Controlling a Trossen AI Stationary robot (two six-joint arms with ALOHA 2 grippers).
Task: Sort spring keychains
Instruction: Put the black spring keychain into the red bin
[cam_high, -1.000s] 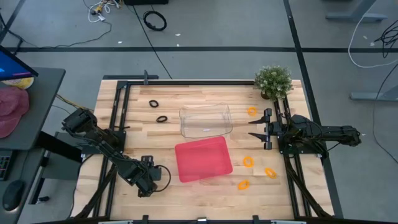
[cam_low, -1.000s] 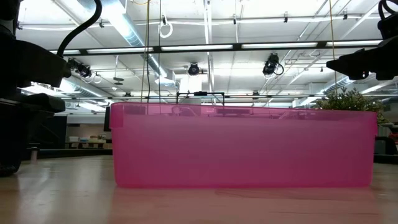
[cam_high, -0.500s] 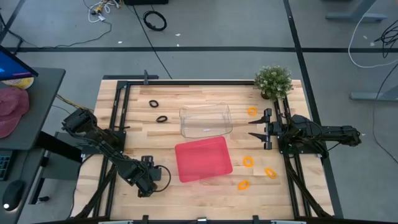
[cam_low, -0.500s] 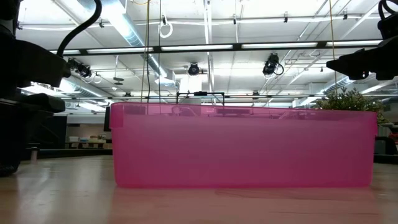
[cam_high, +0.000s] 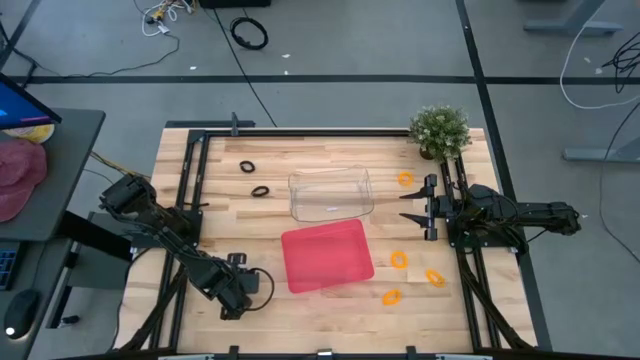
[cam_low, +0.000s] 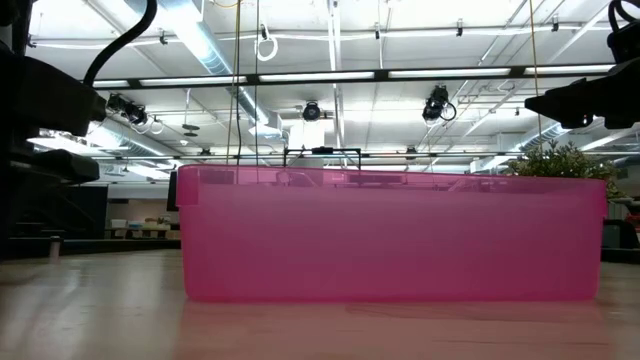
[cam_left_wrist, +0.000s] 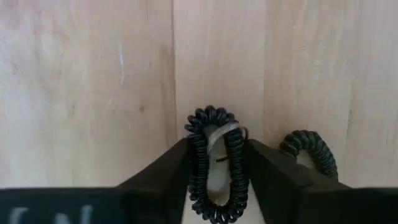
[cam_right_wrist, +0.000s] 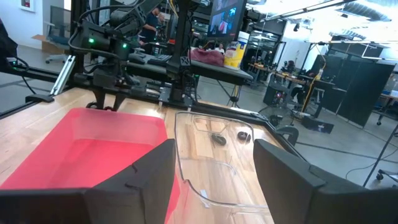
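In the left wrist view a black spring keychain (cam_left_wrist: 216, 163) with a small metal ring lies on the wood between the fingers of my left gripper (cam_left_wrist: 216, 155), which points down near the table's near-left corner (cam_high: 235, 292). A second black keychain (cam_left_wrist: 309, 151) lies just outside one finger. Two more black keychains (cam_high: 247, 166) (cam_high: 260, 190) lie at the far left. Several orange keychains (cam_high: 399, 260) (cam_high: 404, 179) lie on the right. My right gripper (cam_high: 412, 205) waits open at the right, pointing level toward the clear tray. My left gripper pinches the black keychain's coil by its two long sides (cam_left_wrist: 194, 163) between its two fingers. The fingers come from above, pointing steeply down. The coil is squeezed into a narrow oval and lies on the table top.
A red tray (cam_high: 327, 256) stands in the middle near the front, with a clear tray (cam_high: 331, 192) behind it. A small potted plant (cam_high: 439, 130) stands at the far right corner. Metal rails run along both sides of the table.
My left gripper has stayed in place and drawn its fingers together; in the low view the dark finger at the left edge has pulled out of the picture's lower corner. Nothing else has moved.
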